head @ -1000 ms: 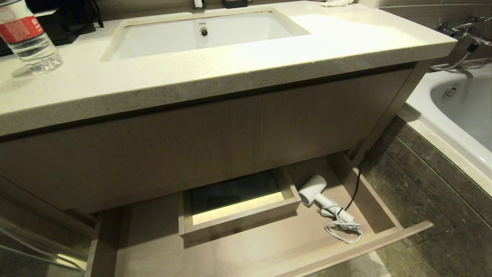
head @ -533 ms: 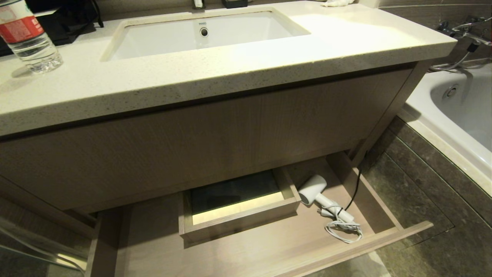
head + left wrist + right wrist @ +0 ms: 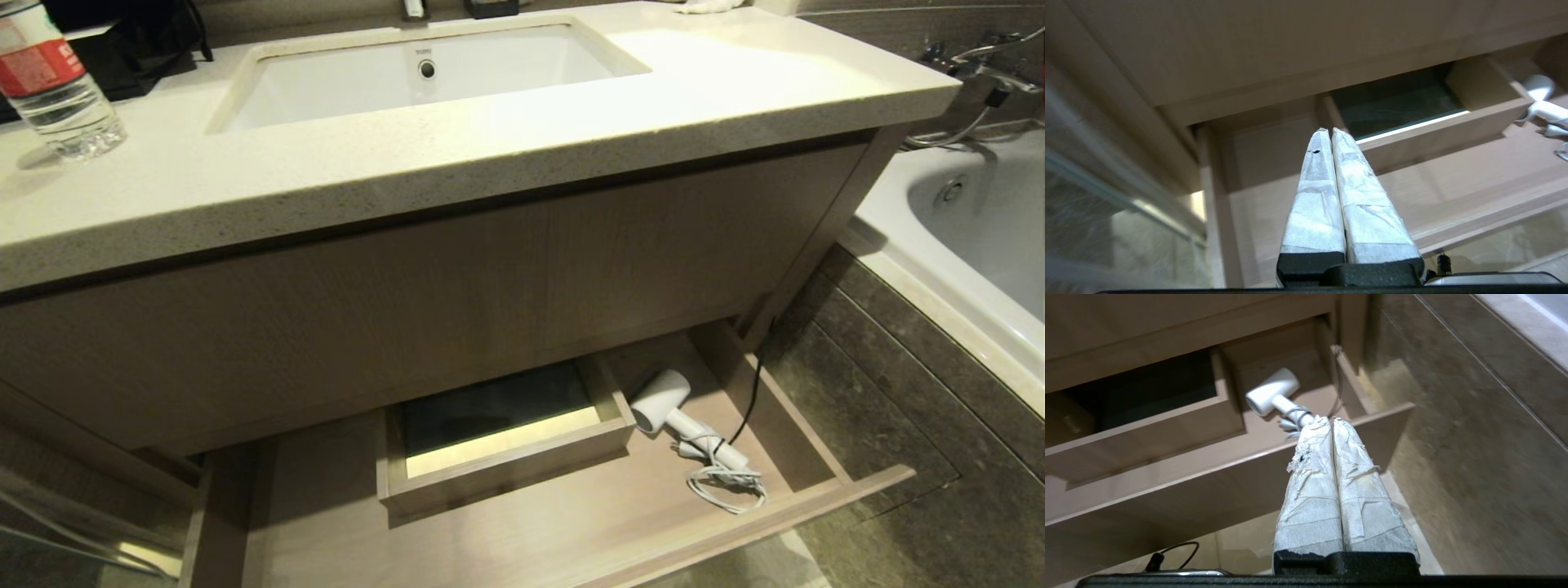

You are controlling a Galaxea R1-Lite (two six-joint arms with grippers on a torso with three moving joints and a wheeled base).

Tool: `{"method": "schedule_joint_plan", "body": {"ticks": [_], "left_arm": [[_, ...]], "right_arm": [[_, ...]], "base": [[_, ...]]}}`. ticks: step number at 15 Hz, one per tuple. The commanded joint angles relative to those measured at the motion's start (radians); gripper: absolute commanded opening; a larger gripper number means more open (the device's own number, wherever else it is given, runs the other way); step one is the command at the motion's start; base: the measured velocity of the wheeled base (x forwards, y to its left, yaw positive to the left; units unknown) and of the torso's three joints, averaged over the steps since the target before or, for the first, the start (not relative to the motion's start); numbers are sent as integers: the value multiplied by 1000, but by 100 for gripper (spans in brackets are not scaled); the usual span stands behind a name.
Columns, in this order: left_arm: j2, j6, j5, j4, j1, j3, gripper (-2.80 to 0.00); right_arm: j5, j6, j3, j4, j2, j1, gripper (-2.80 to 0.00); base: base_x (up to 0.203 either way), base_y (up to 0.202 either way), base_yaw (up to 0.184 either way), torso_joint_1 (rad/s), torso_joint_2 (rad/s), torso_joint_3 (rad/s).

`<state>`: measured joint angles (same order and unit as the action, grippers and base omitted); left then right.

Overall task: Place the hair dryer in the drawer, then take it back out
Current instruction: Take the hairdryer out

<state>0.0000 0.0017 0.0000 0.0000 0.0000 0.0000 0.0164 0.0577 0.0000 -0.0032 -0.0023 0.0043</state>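
Observation:
The drawer (image 3: 735,523) stands pulled out under the vanity, wide and shallow, with a boxed cutout (image 3: 498,433) in its middle. The white hair dryer (image 3: 663,400) lies on the drawer floor at the right, beside the cutout, with its white cord coiled by the handle and a black cord (image 3: 755,392) running over the right side. Neither arm shows in the head view. My left gripper (image 3: 1329,130) is shut and empty, in front of the drawer's left half. My right gripper (image 3: 1331,418) is shut and empty, short of the drawer front (image 3: 1167,498), the hair dryer (image 3: 1274,390) beyond it.
A pale stone countertop (image 3: 490,155) with a white sink (image 3: 424,69) overhangs the drawer. A water bottle (image 3: 53,82) stands at its left end. A white bathtub (image 3: 971,237) borders the dark floor tiles on the right. A glass panel (image 3: 65,523) stands at the lower left.
The whole head view has shifted slightly to the left, a move of the camera. The hair dryer and the drawer lie as before.

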Motion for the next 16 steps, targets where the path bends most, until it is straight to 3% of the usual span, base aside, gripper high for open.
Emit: {"method": "schedule_joint_plan", "body": {"ticks": [1,6,16], "left_arm": [[0,0,0,0,0,0,-280],[0,0,0,2,0,0,-280],[0,0,0,1,0,0,-280]], "right_arm": [[0,1,0,0,4,0,-280],[-1,-5,0,0,4,0,-280],[0,-2,0,2,2,0,-280]], "base": [[1,-10,106,4,2,1],[0,-7,131,4,0,2],[0,0,0,0,0,0]]}}
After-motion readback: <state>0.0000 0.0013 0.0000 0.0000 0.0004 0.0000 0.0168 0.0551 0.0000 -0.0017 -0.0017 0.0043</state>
